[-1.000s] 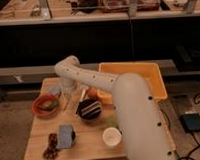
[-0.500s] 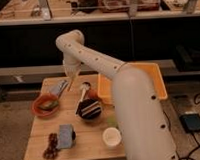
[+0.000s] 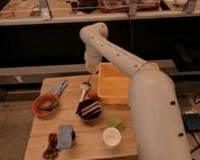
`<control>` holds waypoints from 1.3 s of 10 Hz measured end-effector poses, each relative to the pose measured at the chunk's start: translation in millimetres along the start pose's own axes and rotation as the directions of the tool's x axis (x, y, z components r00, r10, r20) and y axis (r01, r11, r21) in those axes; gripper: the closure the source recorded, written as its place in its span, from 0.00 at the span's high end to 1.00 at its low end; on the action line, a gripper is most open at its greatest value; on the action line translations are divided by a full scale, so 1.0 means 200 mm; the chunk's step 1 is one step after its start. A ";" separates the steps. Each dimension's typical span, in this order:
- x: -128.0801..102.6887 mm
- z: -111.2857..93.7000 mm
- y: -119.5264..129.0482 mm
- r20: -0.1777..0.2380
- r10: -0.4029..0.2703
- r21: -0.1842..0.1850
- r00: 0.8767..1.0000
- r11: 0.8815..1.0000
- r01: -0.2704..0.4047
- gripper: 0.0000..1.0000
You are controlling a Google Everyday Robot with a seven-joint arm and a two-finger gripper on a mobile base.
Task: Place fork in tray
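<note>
The gripper (image 3: 93, 70) hangs at the end of the white arm (image 3: 115, 51), which bends over at the elbow high above the surface and comes straight down at the back left corner of the tray (image 3: 114, 86). Whether the jaws are spread or pressed together I cannot tell. A thin pale tan sliver at the gripper's tip looks like the fork (image 3: 92, 72), held just above the tray's rim at that corner; it is too small to be sure of the grasp. The tray itself is a deep yellow-orange bin on the right rear part of the surface, and the arm's thick lower section covers its right side.

The wooden surface (image 3: 86, 137) carries the rest. A spoon (image 3: 82, 97) lies slantwise just left of the tray, its dark head toward the back and its pale handle reaching to the dark striped bowl (image 3: 90, 110). An orange-red bowl (image 3: 45, 105) sits at the left edge, and a grey bundle (image 3: 58, 88) lies behind it. Toward the front stand a white cup (image 3: 112, 137), a small green thing (image 3: 114, 122) behind it, a blue-grey packet (image 3: 66, 136) and a dark brown item (image 3: 50, 147) at the front left corner.

Behind the surface runs a dark, low shelf with a lit counter above; a black box (image 3: 194, 123) lies on the grey floor to the right
</note>
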 end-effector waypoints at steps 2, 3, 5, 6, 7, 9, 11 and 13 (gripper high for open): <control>0.08 0.03 0.24 -0.017 0.069 -0.016 0.997 0.997 -0.069 0.00; 0.11 0.05 0.37 -0.029 0.108 -0.022 0.994 0.994 -0.108 0.00; 0.19 0.05 0.61 -0.051 0.187 -0.038 0.981 0.981 -0.189 0.01; 0.23 0.06 0.74 -0.069 0.234 -0.065 0.970 0.969 -0.239 0.07; 0.24 0.07 0.81 -0.081 0.273 -0.090 0.959 0.956 -0.280 0.15; 0.21 0.10 0.94 -0.128 0.423 -0.065 0.897 0.899 -0.433 0.37; 0.17 0.13 0.98 -0.128 0.551 -0.006 0.824 0.831 -0.557 0.55; 0.13 0.15 0.95 -0.104 0.649 0.053 0.754 0.760 -0.647 0.63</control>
